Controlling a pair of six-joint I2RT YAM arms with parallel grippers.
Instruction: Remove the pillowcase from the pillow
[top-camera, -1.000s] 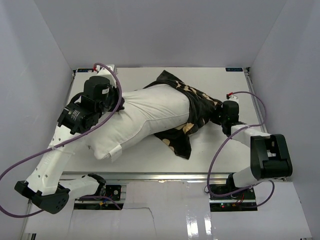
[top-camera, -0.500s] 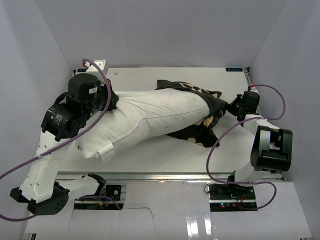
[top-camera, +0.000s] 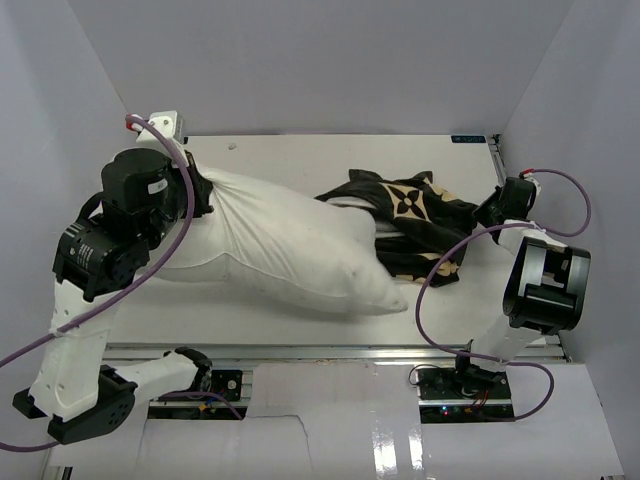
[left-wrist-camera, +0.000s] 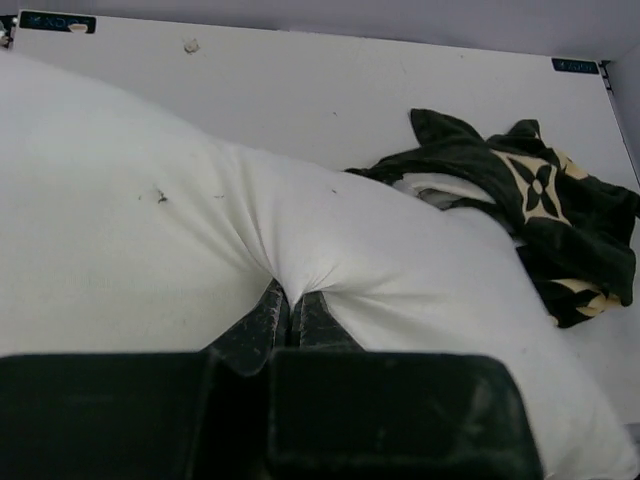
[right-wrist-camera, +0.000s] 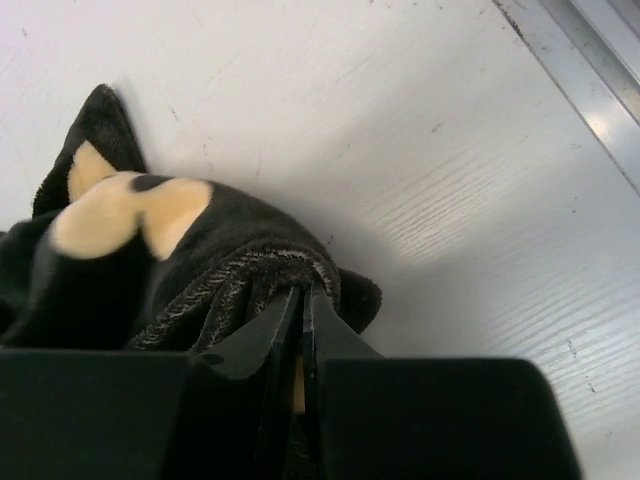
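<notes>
Black fabric with tan flower motifs, the pillowcase (top-camera: 410, 205) lies bunched on the counter (top-camera: 300, 150) toward 3 o'clock in the overhead view. Its mouth faces 9 o'clock. A little white shows inside that mouth, so the pillow's far corner may be tucked in; I cannot tell for sure.

The pillow (top-camera: 290, 250) runs from 9 o'clock down toward 5 o'clock, nearly all of it bare. The right claw (right-wrist-camera: 302, 295) is pinched narrow on the cover's stitched hem at its 3 o'clock end. The left claw (left-wrist-camera: 285, 300) is pinched narrow on a fold of the pillow's white cloth at the 9 o'clock end.

Risks, as I judge them:
- The hem grip is thin and could slip under a hard pull.
- A caught corner would drag the pillow along and strain the left pinch.
- The right arm sits close to the counter's 3 o'clock edge, with little room left to pull.

Count: one pillowcase, one pillow, two claws.
</notes>
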